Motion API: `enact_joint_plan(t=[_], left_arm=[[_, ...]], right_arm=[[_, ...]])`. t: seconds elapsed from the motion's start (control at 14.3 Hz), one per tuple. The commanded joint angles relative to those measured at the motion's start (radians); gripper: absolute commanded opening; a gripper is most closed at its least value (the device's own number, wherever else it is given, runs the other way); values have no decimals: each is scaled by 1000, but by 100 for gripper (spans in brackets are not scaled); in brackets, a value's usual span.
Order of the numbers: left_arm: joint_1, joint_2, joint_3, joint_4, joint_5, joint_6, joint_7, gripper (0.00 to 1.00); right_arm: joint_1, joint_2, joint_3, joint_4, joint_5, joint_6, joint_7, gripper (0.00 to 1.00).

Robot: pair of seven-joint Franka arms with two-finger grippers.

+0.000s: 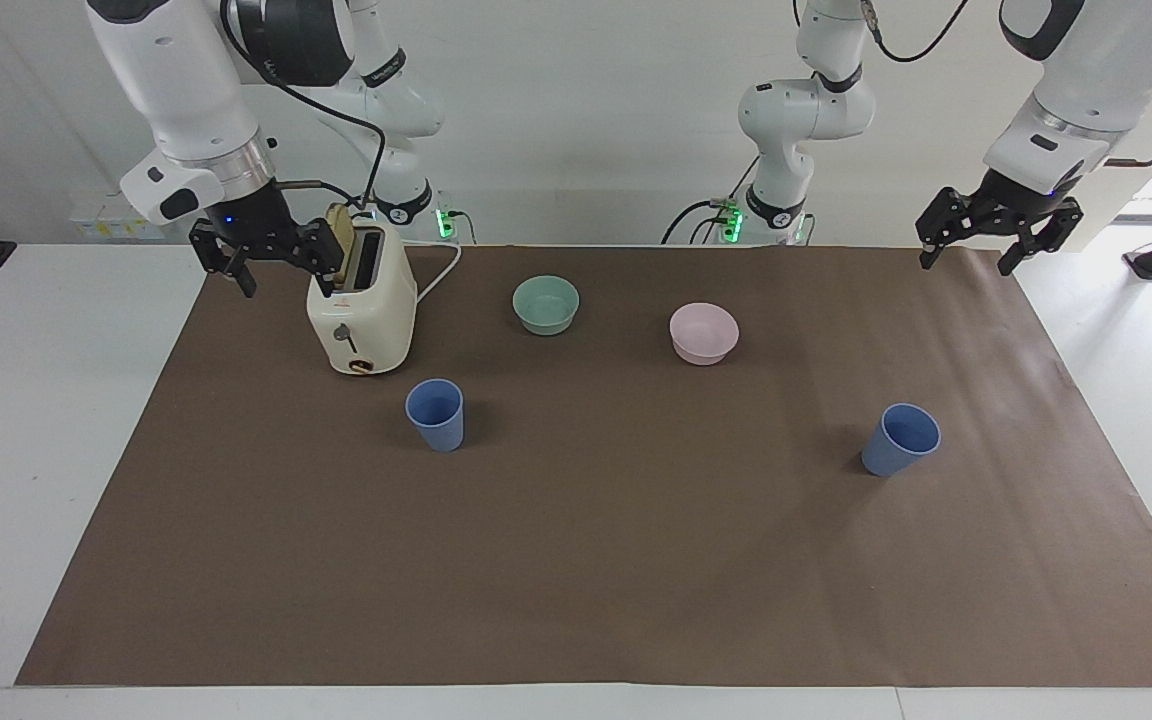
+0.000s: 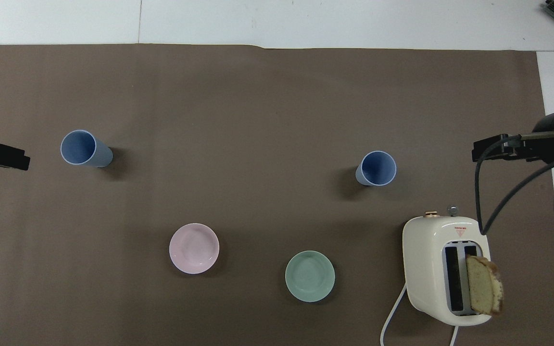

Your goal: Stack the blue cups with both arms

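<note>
Two blue cups are standing upright and well apart on the desk (image 1: 576, 600): one cup (image 1: 435, 414) near the toaster (image 1: 363, 312), the other cup (image 1: 900, 439) toward the left arm's end. Stacking is not yet begun. Left pincer (image 1: 998, 237) and right pincer (image 1: 261, 255) are hanging with jaws apart, holding nothing.

1. Two cups upright on the mat (image 1: 576, 580), well apart: one cup (image 1: 435, 414) toward the right arm's end, the other cup (image 1: 900, 439) toward the left arm's end.
2. Two bowls nearer the robots than the cups, side by side between them: first bowl (image 1: 546, 304) closer to the toaster (image 1: 361, 310), second bowl (image 1: 703, 333) toward the left arm's end.
3. Toaster at the right arm's end, nearer the robots than the closest cup; bread slice (image 2: 484, 284) upright in its slot.
</note>
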Motion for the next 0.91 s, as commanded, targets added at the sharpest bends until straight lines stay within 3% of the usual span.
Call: enact_joint_plan(t=[0.0,0.84], left_arm=[[3,-26,0,-31,-12,19,-10,100],[-12,-21,-5,-25,-10,16,-12,100]], right_arm=[[-18,-26,6,-26,20,1,-32,100],[-18,-26,6,-26,20,0,-33,100]])
